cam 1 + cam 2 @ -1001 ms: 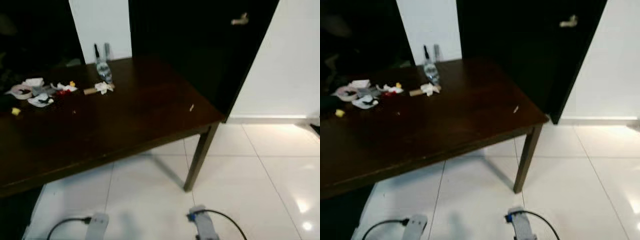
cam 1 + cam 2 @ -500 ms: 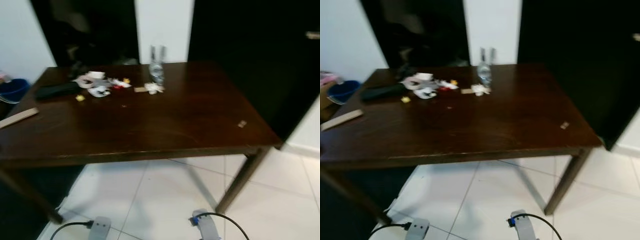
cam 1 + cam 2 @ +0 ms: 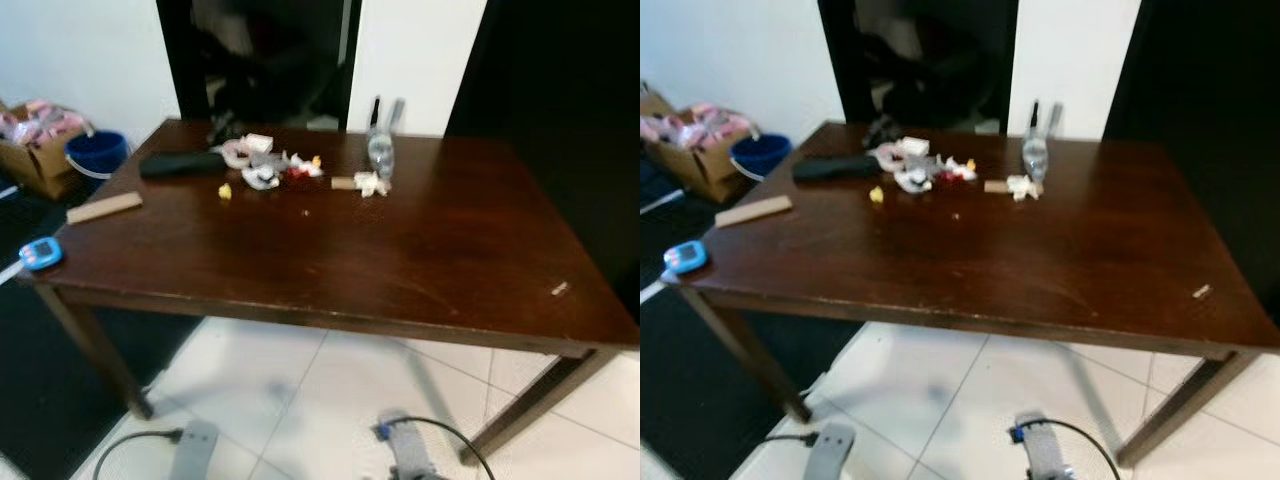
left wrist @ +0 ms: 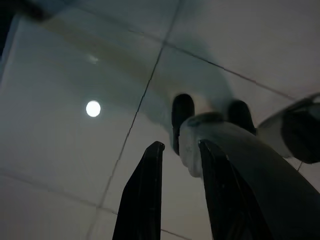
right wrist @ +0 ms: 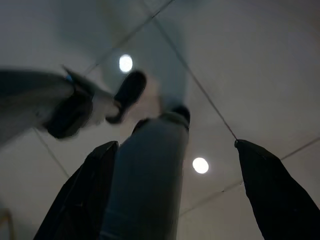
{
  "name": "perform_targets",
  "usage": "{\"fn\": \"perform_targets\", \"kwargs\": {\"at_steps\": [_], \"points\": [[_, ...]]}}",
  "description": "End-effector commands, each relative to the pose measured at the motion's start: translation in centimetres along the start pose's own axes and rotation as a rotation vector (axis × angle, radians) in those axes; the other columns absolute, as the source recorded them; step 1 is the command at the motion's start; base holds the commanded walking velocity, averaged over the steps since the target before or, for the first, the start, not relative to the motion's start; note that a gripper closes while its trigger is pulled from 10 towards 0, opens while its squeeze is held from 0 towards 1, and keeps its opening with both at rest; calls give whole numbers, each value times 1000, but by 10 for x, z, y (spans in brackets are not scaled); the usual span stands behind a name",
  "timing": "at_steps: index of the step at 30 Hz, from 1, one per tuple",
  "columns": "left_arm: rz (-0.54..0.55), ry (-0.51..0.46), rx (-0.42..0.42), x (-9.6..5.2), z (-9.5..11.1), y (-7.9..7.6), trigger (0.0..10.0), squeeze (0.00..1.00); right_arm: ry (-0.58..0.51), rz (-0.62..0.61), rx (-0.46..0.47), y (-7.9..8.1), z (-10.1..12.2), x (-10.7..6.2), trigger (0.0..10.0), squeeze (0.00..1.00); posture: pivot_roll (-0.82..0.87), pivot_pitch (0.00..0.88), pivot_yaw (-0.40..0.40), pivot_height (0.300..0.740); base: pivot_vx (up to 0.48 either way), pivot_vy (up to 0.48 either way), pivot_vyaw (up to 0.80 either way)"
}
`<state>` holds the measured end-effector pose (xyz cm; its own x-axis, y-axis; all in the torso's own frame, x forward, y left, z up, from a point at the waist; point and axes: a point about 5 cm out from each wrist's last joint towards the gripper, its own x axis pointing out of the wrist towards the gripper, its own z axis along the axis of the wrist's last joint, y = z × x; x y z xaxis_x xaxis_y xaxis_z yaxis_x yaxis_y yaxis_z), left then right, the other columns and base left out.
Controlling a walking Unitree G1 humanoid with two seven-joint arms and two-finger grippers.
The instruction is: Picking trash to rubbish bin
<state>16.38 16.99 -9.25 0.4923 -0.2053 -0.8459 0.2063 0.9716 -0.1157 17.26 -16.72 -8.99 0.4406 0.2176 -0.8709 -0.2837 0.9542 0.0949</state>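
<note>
- Nearest, both arms hang idle over the white tiled floor (image 3: 300,400). The left tool (image 4: 180,150) has its fingers close together with a narrow gap and nothing between them; the right tool (image 5: 175,150) has its fingers spread wide apart, empty.
- The dark wooden table (image 3: 330,270) stands just ahead, its near half bare apart from a small pale scrap (image 3: 560,289) near the right edge.
- At the left end lie a blue gadget (image 3: 40,253) on the corner and a flat wooden strip (image 3: 104,207) beyond it — neither reads as trash.
- The trash is a loose cluster of crumpled paper and wrappers (image 3: 265,168) on the far middle of the table, with a small yellow bit (image 3: 225,191) and a white wad (image 3: 370,183) beside it. It looks light, soft and easily crushed; I would pinch one crumpled piece across its bulk, as thin flat scraps may slide on the polished top.
- A dark flat object (image 3: 180,164) lies just left of the cluster, and a clear plastic bottle (image 3: 380,150) stands just behind the white wad — easy to knock over on a long reach.
- Beyond the table's left end, a blue bucket (image 3: 96,152) sits on the floor next to a cardboard box (image 3: 40,165) — possibly the bin.
</note>
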Motion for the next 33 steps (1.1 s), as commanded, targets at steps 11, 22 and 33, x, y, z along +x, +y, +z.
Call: {"fn": "perform_targets", "kwargs": {"at_steps": [11,22,33], "points": [[2,48,-3,-2,-12,0,10000,0,-37,-82,112,-16,0,-5,10000,0,-10,29,-2,740,0,0,99],[-13,60,-25,-4,-17,1,10000,0,-270,454,231,9,43,-8,10000,0,-15,44,14,740,116,0,0],[-7,58,-22,-4,-16,5,10000,0,-586,1199,3,34,125,-53,10000,0,-21,46,19,740,258,0,0]]}}
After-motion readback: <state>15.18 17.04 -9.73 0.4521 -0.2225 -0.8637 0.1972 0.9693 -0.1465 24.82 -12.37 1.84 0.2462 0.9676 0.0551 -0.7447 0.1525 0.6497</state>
